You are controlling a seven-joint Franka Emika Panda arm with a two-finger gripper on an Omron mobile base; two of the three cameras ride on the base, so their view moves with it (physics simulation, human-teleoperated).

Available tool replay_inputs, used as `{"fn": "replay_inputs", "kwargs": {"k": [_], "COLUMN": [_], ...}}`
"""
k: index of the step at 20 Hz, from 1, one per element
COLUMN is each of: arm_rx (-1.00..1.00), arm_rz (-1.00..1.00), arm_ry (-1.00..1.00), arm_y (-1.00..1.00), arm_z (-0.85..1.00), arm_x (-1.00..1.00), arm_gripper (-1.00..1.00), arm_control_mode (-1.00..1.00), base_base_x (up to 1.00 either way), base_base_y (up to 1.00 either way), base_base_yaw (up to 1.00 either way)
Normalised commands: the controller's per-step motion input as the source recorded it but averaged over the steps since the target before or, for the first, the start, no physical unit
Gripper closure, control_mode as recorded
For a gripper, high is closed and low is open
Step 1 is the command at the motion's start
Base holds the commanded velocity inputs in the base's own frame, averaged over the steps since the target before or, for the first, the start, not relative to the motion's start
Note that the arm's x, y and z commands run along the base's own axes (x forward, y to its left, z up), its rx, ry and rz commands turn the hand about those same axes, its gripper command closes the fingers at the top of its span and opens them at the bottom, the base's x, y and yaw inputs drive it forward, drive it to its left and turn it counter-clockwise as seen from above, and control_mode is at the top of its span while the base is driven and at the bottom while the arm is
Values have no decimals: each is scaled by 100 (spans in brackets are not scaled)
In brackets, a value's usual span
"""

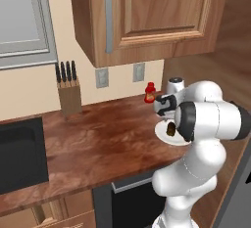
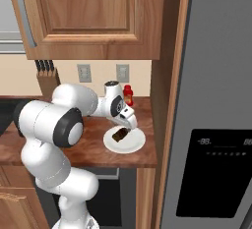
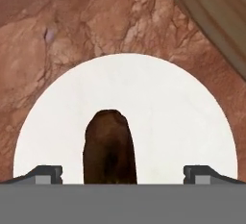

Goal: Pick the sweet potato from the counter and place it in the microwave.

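White plate (image 2: 135, 145), red bottle (image 1: 150, 92), knife block (image 1: 69, 97), wall outlets (image 1: 101, 78), wooden upper cabinets (image 1: 162, 14), fridge (image 2: 216, 125).

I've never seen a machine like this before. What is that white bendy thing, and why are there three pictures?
It is a robot arm in a pretend kitchen. Two pictures come from cameras behind it, one on each side. The third looks out from its hand, whose fingers are open and holding nothing. Just below it a brown sweet potato lies on a white plate on the stone counter. A small red bottle and a knife block stand there too.
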Motion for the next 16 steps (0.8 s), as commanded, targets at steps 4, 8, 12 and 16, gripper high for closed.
{"fn": "replay_inputs", "kwargs": {"k": [4, 8, 12, 16], "arm_rx": [0, 0, 0, 0], "arm_rz": [0, -2, -4, -4], "arm_ry": [10, 8, 9, 5], "arm_y": [0, 0, 0, 0], "arm_z": [-23, -27, -32, -37], "arm_x": [0, -9, -5, 4], "arm_gripper": [-100, -100, -100, -100], "arm_control_mode": [-100, -100, -100, -100], "base_base_x": [0, 0, 0, 0], "base_base_y": [0, 0, 0, 0], "base_base_yaw": [0, 0, 0, 0]}}
